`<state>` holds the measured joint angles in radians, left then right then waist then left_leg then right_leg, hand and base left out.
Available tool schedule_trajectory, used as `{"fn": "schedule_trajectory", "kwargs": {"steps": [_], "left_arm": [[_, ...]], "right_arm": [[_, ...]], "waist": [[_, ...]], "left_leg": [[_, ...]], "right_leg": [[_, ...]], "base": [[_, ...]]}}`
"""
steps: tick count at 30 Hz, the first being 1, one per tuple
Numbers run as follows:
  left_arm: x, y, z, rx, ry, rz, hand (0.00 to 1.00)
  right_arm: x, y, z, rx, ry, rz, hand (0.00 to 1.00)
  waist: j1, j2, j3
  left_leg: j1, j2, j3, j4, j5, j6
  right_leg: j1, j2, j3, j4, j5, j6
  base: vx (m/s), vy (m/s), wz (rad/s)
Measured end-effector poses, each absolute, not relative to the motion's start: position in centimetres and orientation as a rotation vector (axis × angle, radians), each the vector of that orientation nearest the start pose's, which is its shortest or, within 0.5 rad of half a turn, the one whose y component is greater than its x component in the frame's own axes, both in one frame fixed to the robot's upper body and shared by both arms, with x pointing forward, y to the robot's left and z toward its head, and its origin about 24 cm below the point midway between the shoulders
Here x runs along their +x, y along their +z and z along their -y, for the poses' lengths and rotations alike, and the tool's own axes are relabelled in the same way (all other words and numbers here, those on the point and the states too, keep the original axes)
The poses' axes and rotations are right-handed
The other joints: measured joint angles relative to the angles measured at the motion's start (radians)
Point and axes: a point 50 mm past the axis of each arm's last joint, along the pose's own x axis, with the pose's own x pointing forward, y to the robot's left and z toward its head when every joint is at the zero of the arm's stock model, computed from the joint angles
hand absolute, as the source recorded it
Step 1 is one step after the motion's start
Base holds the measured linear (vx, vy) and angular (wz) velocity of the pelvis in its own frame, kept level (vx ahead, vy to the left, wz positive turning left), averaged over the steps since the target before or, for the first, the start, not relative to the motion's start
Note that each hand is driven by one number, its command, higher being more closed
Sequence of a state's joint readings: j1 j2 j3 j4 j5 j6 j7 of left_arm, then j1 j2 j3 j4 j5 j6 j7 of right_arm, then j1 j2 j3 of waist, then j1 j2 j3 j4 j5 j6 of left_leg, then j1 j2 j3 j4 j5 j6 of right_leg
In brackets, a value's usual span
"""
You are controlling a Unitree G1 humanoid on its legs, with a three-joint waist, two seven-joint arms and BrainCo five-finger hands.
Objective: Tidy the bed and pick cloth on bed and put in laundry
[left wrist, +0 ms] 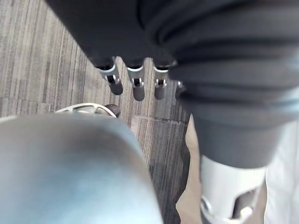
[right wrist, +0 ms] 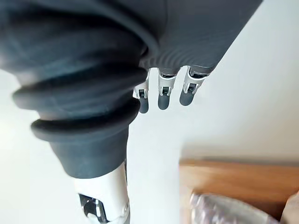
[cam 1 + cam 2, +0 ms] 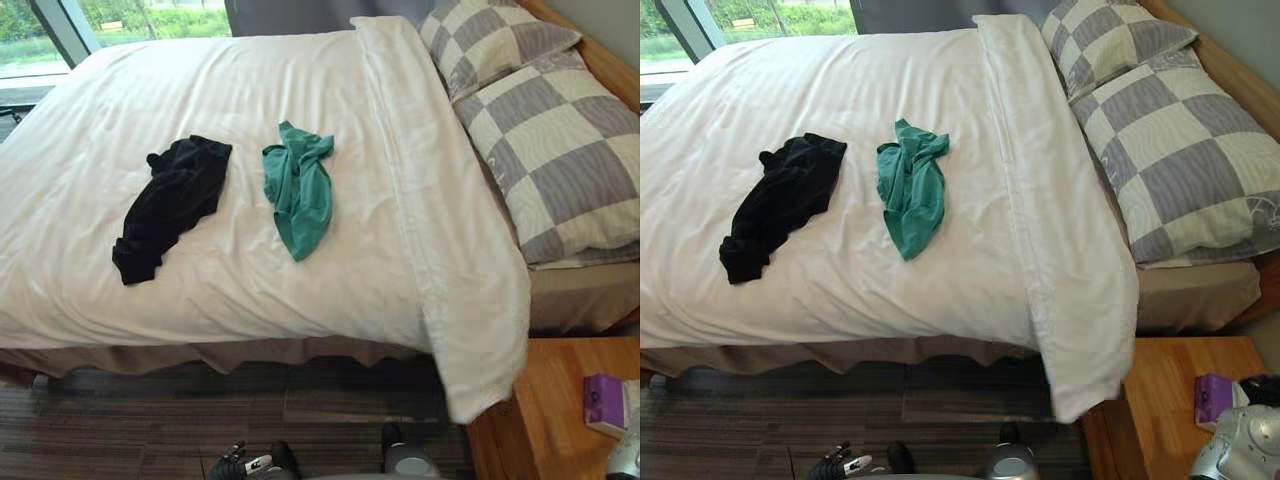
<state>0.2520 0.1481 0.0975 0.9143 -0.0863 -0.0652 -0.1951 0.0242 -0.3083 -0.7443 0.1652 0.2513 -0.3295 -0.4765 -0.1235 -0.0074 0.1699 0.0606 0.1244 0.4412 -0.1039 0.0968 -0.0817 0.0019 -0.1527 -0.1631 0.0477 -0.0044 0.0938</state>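
Two garments lie on the bed while both robot hands hang empty.

A crumpled black cloth (image 3: 172,205) lies left of centre in the left eye view, and a bunched teal cloth (image 3: 298,190) lies just beside it at centre, both on the white striped duvet (image 3: 250,80). The duvet looks largely smoothed, though its folded edge droops off the lower-right corner below two grey-and-cream checked pillows (image 3: 560,150). The left hand (image 1: 138,88) hangs over the striped floor (image 1: 37,56) with fingers straight, holding nothing. The right hand (image 2: 162,95) is likewise relaxed and empty. Judging by this, neither cloth has been picked up, so the laundry run is still to do.
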Motion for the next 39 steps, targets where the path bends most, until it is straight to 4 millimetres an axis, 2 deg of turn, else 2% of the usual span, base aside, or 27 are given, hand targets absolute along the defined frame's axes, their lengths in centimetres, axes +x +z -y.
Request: {"fn": "schedule_trajectory", "kwargs": {"steps": [1,3,7,9,11,12,14,15,16,18,19,22,24,26,28,30,34,35,36,37,38,39], "left_arm": [[5.8,-15.5,-21.6,-0.084,0.078,-1.072,0.00],[5.7,-15.6,-21.3,-0.076,0.053,-1.082,0.00],[5.8,-15.6,-20.9,-0.087,0.038,-1.079,0.00],[6.6,-15.4,-20.9,-0.100,0.033,-1.054,0.00],[8.0,-15.2,-20.8,-0.116,0.035,-1.010,0.00],[9.6,-14.8,-20.8,-0.128,0.033,-0.961,0.00],[11.5,-14.1,-20.5,-0.148,0.027,-0.891,0.00],[13.1,-13.5,-19.8,-0.162,0.004,-0.834,0.00],[13.4,-13.4,-19.5,-0.167,-0.005,-0.820,0.00],[14.6,-12.9,-18.5,-0.194,-0.008,-0.770,0.00],[15.2,-12.6,-17.8,-0.216,-0.020,-0.747,0.00],[16.3,-12.1,-16.6,-0.269,-0.042,-0.708,0.00],[16.7,-11.8,-16.5,-0.299,-0.034,-0.689,0.00],[17.2,-11.5,-16.2,-0.318,-0.043,-0.671,0.00],[17.9,-11.1,-16.0,-0.326,-0.053,-0.646,0.00],[18.3,-10.7,-15.9,-0.338,-0.078,-0.622,0.00],[18.4,-10.6,-15.4,-0.383,-0.108,-0.593,0.00],[18.4,-10.6,-15.4,-0.407,-0.096,-0.579,0.00],[18.3,-10.6,-15.4,-0.432,-0.082,-0.568,0.00],[18.3,-10.6,-15.5,-0.441,-0.073,-0.562,0.00],[18.3,-10.6,-15.5,-0.451,-0.068,-0.554,0.00],[18.2,-10.6,-15.5,-0.455,-0.065,-0.550,0.00]], "right_arm": [[16.1,9.2,38.1,-0.046,-1.192,0.380,1.00],[19.6,9.7,36.1,-0.033,-1.032,0.383,1.00],[23.5,11.7,34.1,0.034,-0.843,0.430,1.00],[26.8,15.3,33.5,0.118,-0.739,0.522,1.00],[28.4,18.5,33.7,0.153,-0.694,0.602,1.00],[29.3,21.2,33.8,0.182,-0.677,0.673,1.00],[30.1,24.0,33.7,0.190,-0.656,0.737,1.00],[30.5,25.8,33.5,0.185,-0.637,0.776,1.00],[30.6,26.1,33.4,0.179,-0.634,0.779,1.00],[31.0,26.5,33.4,0.157,-0.649,0.770,1.00],[31.2,26.4,33.6,0.149,-0.677,0.752,1.00],[31.3,25.6,34.1,0.157,-0.732,0.713,1.00],[31.3,25.4,34.3,0.152,-0.749,0.713,1.00],[30.8,26.2,34.6,0.128,-0.755,0.745,1.00],[30.4,25.8,35.0,0.109,-0.765,0.739,1.00],[30.3,25.7,34.6,0.119,-0.735,0.771,1.00],[29.2,22.3,34.9,0.164,-0.738,0.751,1.00],[28.8,20.6,34.7,0.183,-0.741,0.731,1.00],[28.3,17.5,34.4,0.220,-0.758,0.661,1.00],[27.9,14.9,34.2,0.261,-0.782,0.584,1.00],[27.2,11.5,33.8,0.296,-0.810,0.475,1.00],[25.6,6.4,33.3,0.331,-0.849,0.297,1.00]], "waist": [[0.001,0.000,-0.001],[0.007,0.010,-0.007],[0.028,0.030,-0.007],[0.029,0.055,0.024],[0.044,0.079,0.073],[0.057,0.093,0.123],[0.060,0.110,0.189],[0.068,0.136,0.234],[0.074,0.145,0.238],[0.086,0.184,0.257],[0.090,0.213,0.270],[0.102,0.260,0.288],[0.113,0.262,0.286],[0.114,0.262,0.286],[0.113,0.262,0.286],[0.114,0.261,0.287],[0.107,0.257,0.289],[0.099,0.251,0.292],[0.078,0.240,0.297],[0.070,0.229,0.300],[0.063,0.216,0.304],[0.052,0.202,0.309]], "left_leg": [[0.000,0.000,-0.001,0.000,-0.001,0.001],[-0.006,-0.005,-0.009,0.000,-0.002,0.004],[-0.035,-0.013,-0.036,0.000,0.003,0.009],[-0.078,-0.020,-0.058,0.001,0.019,0.029],[-0.110,-0.024,-0.062,0.001,0.031,0.040],[-0.136,-0.028,-0.066,0.002,0.045,0.045],[-0.166,-0.036,-0.074,0.007,0.059,0.052],[-0.195,-0.042,-0.076,0.007,0.069,0.062],[-0.209,-0.045,-0.077,0.007,0.070,0.062],[-0.254,-0.060,-0.080,0.006,0.076,0.067],[-0.284,-0.074,-0.081,0.007,0.088,0.076],[-0.344,-0.110,-0.074,0.007,0.095,0.073],[-0.378,-0.122,-0.062,0.008,0.102,0.063],[-0.394,-0.133,-0.050,0.008,0.108,0.054],[-0.403,-0.142,-0.047,0.008,0.107,0.054],[-0.413,-0.143,-0.018,0.008,0.094,0.061],[-0.379,-0.143,0.019,0.008,0.084,0.075],[-0.362,-0.141,0.027,0.008,0.080,0.081],[-0.332,-0.140,0.032,0.008,0.074,0.086],[-0.312,-0.138,0.038,0.008,0.069,0.084],[-0.289,-0.133,0.045,0.008,0.061,0.078],[-0.263,-0.126,0.053,0.008,0.054,0.080]], "right_leg": [[0.000,0.000,0.000,0.000,0.000,0.000],[-0.001,-0.005,-0.002,-0.002,0.000,0.000],[-0.006,-0.012,-0.011,-0.014,0.008,0.003],[-0.037,-0.023,-0.028,-0.011,0.029,0.000],[-0.070,-0.027,-0.029,-0.003,0.041,0.001],[-0.106,-0.030,-0.029,0.012,0.045,-0.001],[-0.146,-0.037,-0.032,0.041,0.048,0.003],[-0.186,-0.045,-0.031,0.071,0.046,0.005],[-0.204,-0.049,-0.030,0.080,0.045,0.007],[-0.272,-0.072,-0.027,0.136,0.025,0.018],[-0.323,-0.096,-0.021,0.185,0.006,0.026],[-0.431,-0.143,0.005,0.271,-0.021,0.040],[-0.487,-0.155,0.026,0.296,-0.022,0.041],[-0.519,-0.171,0.032,0.323,-0.030,0.043],[-0.544,-0.183,0.038,0.355,-0.047,0.045],[-0.584,-0.183,0.065,0.379,-0.056,0.041],[-0.567,-0.181,0.092,0.377,-0.057,0.040],[-0.553,-0.180,0.098,0.371,-0.057,0.040],[-0.522,-0.177,0.100,0.361,-0.057,0.041],[-0.501,-0.173,0.104,0.354,-0.057,0.042],[-0.477,-0.163,0.108,0.342,-0.056,0.041],[-0.445,-0.154,0.108,0.324,-0.054,0.040]], "base": [[-0.05,0.020,0.04],[-0.03,0.025,0.08],[0.00,0.031,0.22],[-0.02,0.034,0.31],[-0.04,0.044,0.16],[-0.06,0.055,0.12],[-0.07,0.055,0.18],[-0.06,0.042,0.15],[-0.04,0.036,0.13],[0.02,0.024,0.18],[0.05,0.014,0.22],[0.06,0.011,0.15],[0.05,-0.012,0.01],[0.05,-0.028,0.06],[0.00,-0.040,0.07],[-0.03,-0.078,-0.17],[0.02,-0.055,-0.26],[0.09,-0.055,-0.28],[0.10,-0.061,-0.30],[0.10,-0.069,-0.33],[0.08,-0.069,-0.35],[0.10,-0.094,-0.36]]}}
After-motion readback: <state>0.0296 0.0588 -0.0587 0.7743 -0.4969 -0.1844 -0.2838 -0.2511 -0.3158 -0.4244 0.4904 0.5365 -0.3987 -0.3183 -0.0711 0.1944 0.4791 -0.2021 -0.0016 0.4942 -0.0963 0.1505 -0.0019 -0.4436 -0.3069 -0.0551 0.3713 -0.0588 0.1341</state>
